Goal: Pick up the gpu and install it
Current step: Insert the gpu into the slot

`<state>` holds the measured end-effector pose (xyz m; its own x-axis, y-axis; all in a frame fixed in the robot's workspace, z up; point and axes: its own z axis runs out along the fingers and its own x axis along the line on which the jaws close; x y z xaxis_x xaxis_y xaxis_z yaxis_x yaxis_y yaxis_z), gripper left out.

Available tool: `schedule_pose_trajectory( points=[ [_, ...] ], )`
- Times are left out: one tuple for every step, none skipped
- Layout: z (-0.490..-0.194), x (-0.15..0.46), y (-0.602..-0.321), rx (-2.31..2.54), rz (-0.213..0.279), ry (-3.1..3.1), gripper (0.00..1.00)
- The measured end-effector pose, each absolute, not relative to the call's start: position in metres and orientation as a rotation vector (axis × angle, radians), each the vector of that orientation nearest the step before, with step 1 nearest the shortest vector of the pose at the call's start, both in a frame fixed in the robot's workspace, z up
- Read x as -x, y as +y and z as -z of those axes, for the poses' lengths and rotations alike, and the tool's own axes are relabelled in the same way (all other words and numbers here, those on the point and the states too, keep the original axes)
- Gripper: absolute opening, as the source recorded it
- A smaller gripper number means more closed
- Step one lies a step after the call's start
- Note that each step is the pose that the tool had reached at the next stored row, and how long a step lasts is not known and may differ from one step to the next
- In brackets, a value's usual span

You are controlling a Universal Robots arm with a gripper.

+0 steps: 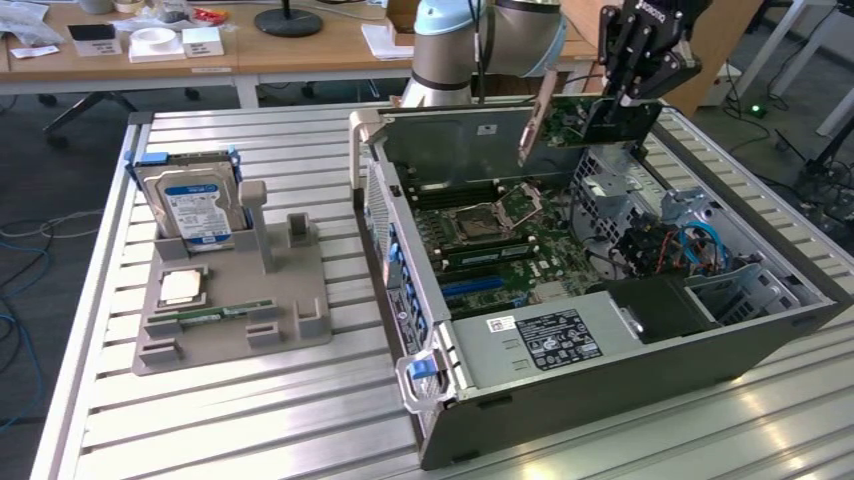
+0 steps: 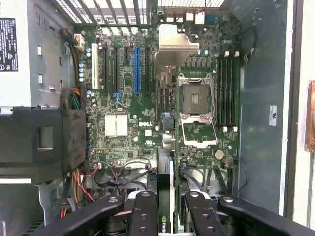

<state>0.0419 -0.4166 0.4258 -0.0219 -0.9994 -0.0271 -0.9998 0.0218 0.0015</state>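
Where the big metal worktop [image 1: 267,420] is seen in the exterior view, an open computer case [image 1: 627,390] is laid on its side, toward the exterior view's right. A green motherboard [image 1: 494,235] is seen inside it. A grey holder [image 1: 287,300] is set on the worktop toward the exterior view's left, and a silver hard drive [image 1: 194,205] is stood up in it. The end effector [image 1: 625,98] is hung above the far part of the case and is closed on the gpu [image 1: 587,122]. The gpu is held on its edge, up in the air, clear of the motherboard. Its silver bracket [image 1: 541,120] is turned to the exterior view's left. In the wrist view, the thin card is seen edge-on between the two black fingers [image 2: 145,211].
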Motion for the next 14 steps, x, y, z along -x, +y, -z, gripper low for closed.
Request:
schedule_pose_trajectory(
  points=[
    [-0.4245,-0.0413,-0.4166,2.183,-0.029,2.232,0.26],
    [-0.4234,-0.0408,-0.4166,2.183,-0.029,2.231,0.26],
    [-0.4226,-0.0403,-0.4166,2.183,-0.029,2.231,0.26],
    [-0.4219,-0.0399,-0.4166,2.182,-0.029,2.232,0.26],
    [-0.4214,-0.0396,-0.4166,2.181,-0.028,2.233,0.26],
    [-0.421,-0.0393,-0.4166,2.179,-0.028,2.234,0.26],
    [-0.4209,-0.0392,-0.4166,2.179,-0.028,2.235,0.26],
    [-0.4209,-0.0392,-0.4166,2.178,-0.028,2.236,0.26],
    [-0.4209,-0.0392,-0.4166,2.178,-0.028,2.236,0.26],
    [-0.4208,-0.0392,-0.4166,2.178,-0.028,2.236,0.26],
    [-0.4207,-0.0391,-0.4166,2.178,-0.029,2.236,0.26],
    [-0.4208,-0.0391,-0.4166,2.178,-0.029,2.236,0.26],
    [-0.4208,-0.0391,-0.4166,2.178,-0.029,2.236,0.26],
    [-0.4208,-0.039,-0.4166,2.178,-0.028,2.236,0.26]
  ],
)
